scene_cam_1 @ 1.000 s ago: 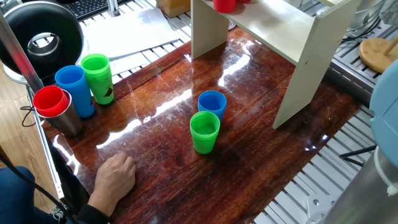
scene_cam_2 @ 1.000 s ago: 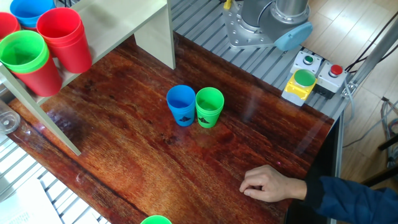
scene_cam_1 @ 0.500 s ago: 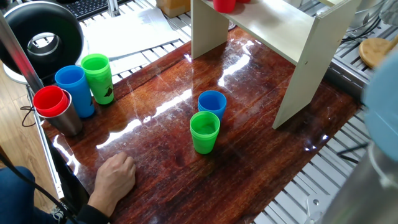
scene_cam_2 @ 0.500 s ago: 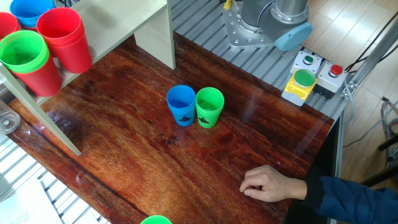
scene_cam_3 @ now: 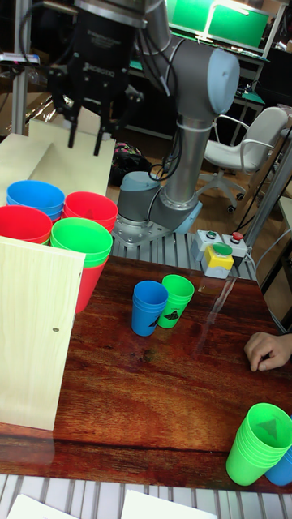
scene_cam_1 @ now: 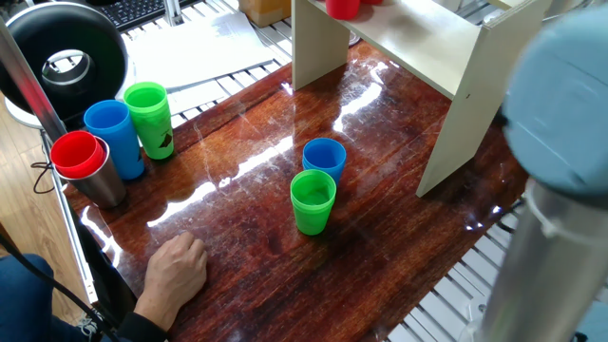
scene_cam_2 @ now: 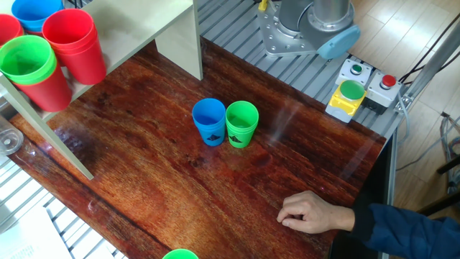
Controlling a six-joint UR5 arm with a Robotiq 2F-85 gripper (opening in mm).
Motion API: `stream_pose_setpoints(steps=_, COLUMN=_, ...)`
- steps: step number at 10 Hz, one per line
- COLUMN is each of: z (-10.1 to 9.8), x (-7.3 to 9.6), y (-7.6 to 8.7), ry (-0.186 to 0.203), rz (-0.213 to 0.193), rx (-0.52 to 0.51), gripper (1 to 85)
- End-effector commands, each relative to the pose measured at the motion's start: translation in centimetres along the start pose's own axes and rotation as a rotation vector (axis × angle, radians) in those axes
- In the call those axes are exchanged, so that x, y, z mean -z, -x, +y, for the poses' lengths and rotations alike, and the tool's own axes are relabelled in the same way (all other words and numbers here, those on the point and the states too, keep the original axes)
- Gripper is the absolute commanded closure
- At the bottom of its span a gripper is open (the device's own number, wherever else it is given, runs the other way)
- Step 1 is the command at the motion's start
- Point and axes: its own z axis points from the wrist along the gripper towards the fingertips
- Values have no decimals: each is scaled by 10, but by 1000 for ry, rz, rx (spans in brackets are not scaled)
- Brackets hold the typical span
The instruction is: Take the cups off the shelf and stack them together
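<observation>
Red cup [scene_cam_1: 76, 154] inside grey metal tumbler [scene_cam_1: 103, 184] (table's edge).

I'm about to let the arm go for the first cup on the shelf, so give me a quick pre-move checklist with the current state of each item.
1. gripper empty, fingers apart: ok.
2. Gripper above the shelf, clear of the cups: ok.
3. Cups on the shelf upright, mouths up, including the green cup: ok.
4. Stacking targets present: blue cup and green table cup side by side: ok.
5. Person's hand resting on the table: not ok.
6. Which shelf cups are nested: green in red, blue in blue, red in red.
</observation>
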Motion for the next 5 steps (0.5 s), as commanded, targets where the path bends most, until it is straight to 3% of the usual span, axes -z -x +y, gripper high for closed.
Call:
stream_pose_setpoints(steps=1, z=-16, x=-11, y=28, ry=-2, rz=2, rx=42, gripper=477)
stream_pose_setpoints(steps=5, z=-14, x=-24, y=41, ry=-7, rz=-2, rx=96, gripper=460)
